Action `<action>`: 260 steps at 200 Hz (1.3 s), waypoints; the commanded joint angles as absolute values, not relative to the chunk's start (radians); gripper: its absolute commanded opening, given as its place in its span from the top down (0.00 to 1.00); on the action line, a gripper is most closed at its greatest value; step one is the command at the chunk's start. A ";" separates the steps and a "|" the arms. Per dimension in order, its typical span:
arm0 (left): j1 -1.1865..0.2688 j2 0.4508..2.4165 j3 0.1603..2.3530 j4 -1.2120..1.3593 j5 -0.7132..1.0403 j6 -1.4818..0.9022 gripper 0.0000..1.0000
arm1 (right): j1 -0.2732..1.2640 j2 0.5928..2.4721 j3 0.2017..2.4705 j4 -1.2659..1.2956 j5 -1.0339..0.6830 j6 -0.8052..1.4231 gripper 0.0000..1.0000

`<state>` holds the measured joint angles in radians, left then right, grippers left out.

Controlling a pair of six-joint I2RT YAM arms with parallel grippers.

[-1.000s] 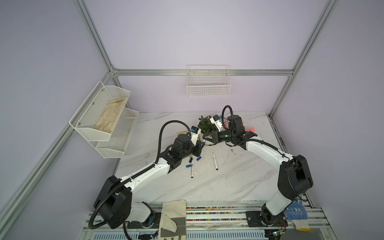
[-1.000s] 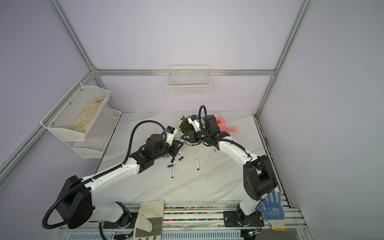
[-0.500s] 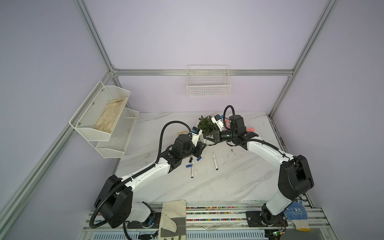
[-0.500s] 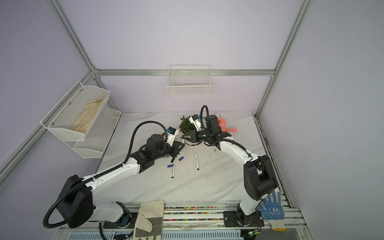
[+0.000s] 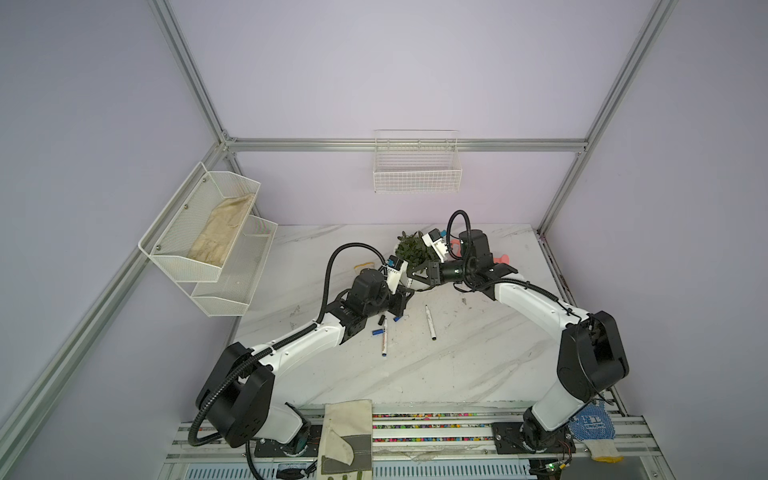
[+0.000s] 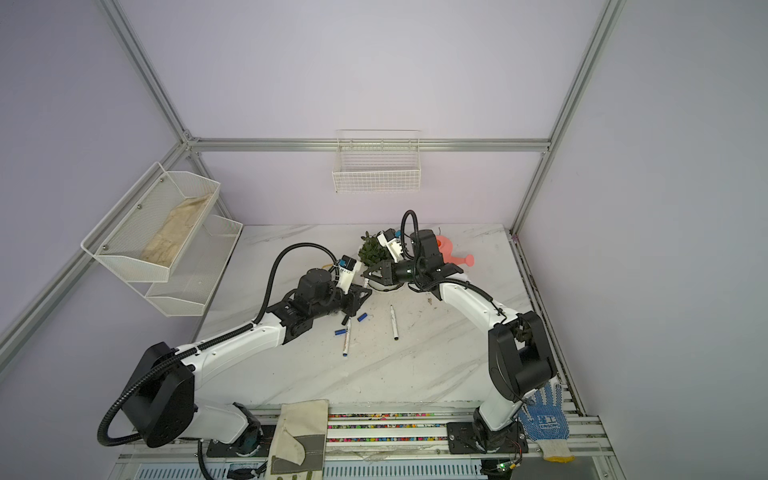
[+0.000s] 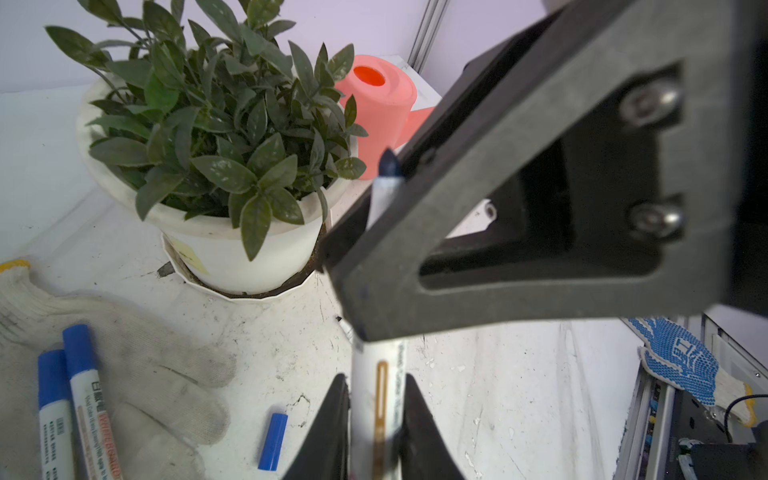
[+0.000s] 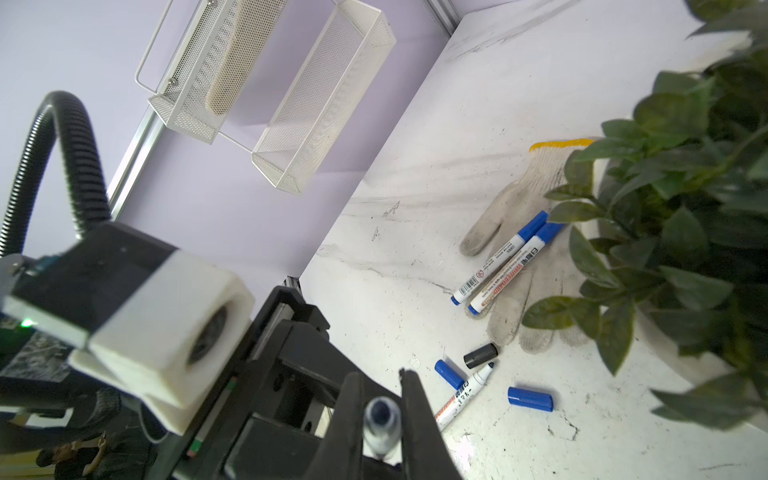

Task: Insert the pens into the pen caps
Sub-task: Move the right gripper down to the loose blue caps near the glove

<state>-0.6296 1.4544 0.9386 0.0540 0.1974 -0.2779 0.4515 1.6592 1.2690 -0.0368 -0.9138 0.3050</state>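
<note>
Between the arms one white pen (image 7: 376,399) is gripped by both grippers. My left gripper (image 7: 376,382) is shut on its barrel. My right gripper (image 8: 380,380) is shut on it near the bare dark-blue nib (image 7: 388,166), seen end-on in the right wrist view. In both top views the grippers (image 5: 405,297) (image 5: 409,279) meet in front of the plant. On the table lie two uncapped pens (image 5: 385,336) (image 5: 430,323), two blue pen caps (image 8: 449,374) (image 8: 530,399) and a black cap (image 8: 481,355). Two capped pens (image 8: 507,257) rest on a white glove (image 8: 536,266).
A potted plant (image 5: 411,249) and a pink watering can (image 6: 455,255) stand right behind the grippers. White mesh shelves (image 5: 208,245) hang on the left wall, a wire basket (image 5: 417,166) on the back wall. Gloves (image 5: 347,432) (image 5: 592,428) lie on the front rail.
My left gripper's jaws have closed in on the pen's barrel. Both arms stay almost where they were, and the right gripper's hold is unchanged.
</note>
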 commanded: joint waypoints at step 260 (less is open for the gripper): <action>-0.611 1.260 0.770 -0.090 -0.591 -0.600 1.00 | 0.751 2.138 1.649 -0.596 -0.045 0.000 0.34</action>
